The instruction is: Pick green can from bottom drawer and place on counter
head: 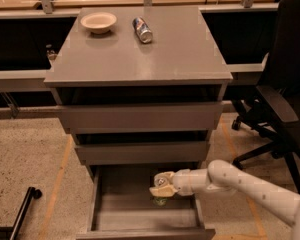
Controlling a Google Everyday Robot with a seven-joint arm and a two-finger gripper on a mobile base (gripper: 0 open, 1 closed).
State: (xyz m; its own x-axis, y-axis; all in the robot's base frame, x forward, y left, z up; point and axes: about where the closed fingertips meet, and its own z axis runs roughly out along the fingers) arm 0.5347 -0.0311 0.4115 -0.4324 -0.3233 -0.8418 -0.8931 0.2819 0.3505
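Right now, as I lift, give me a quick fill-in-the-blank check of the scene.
The open drawer under the gripper is the ___ of three.
The can in the gripper is ___ in colour.
On the counter, a bowl stands near a second can lying on its ___.
Missing: bottom; green; side.

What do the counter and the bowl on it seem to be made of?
The counter looks like grey laminate or painted board: smooth, faintly glossy, with soft reflections. The bowl seems ceramic or plastic, cream and matte; I cannot tell which. The end effector is lifting out of the bottom drawer, gripping the green can.
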